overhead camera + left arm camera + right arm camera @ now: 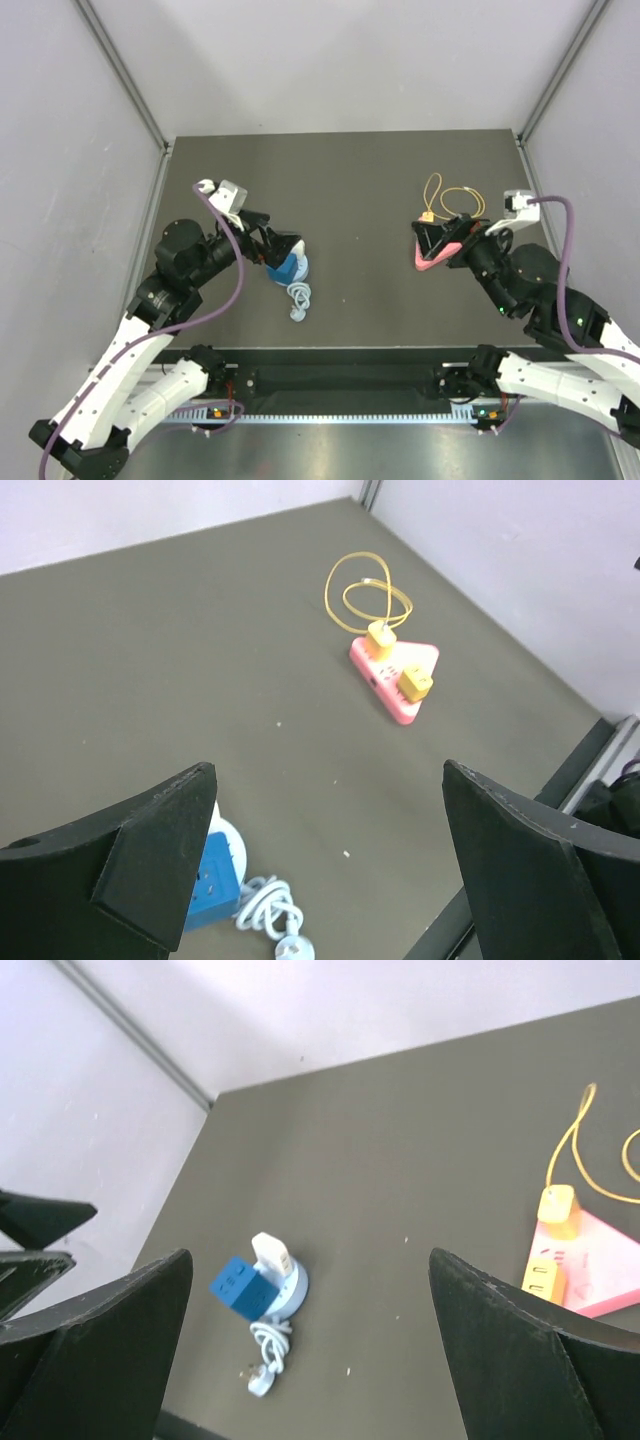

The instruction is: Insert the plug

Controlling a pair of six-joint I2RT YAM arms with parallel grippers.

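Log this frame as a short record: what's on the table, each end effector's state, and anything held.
left side: blue cube on a round base, white plug against it, coiled white cord on the near side
right side: pink strip with two yellow plugs on it, looped yellow cable on the far side
left end effector: open, empty, near the blue cube
right end effector: open, empty, near the pink strip
held: nothing

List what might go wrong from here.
The blue socket cube is unheld; pushing in the white plug may slide or tip it. That plug stands upright, so the open left tool may fumble it. The yellow cable loops could snag the right tool.
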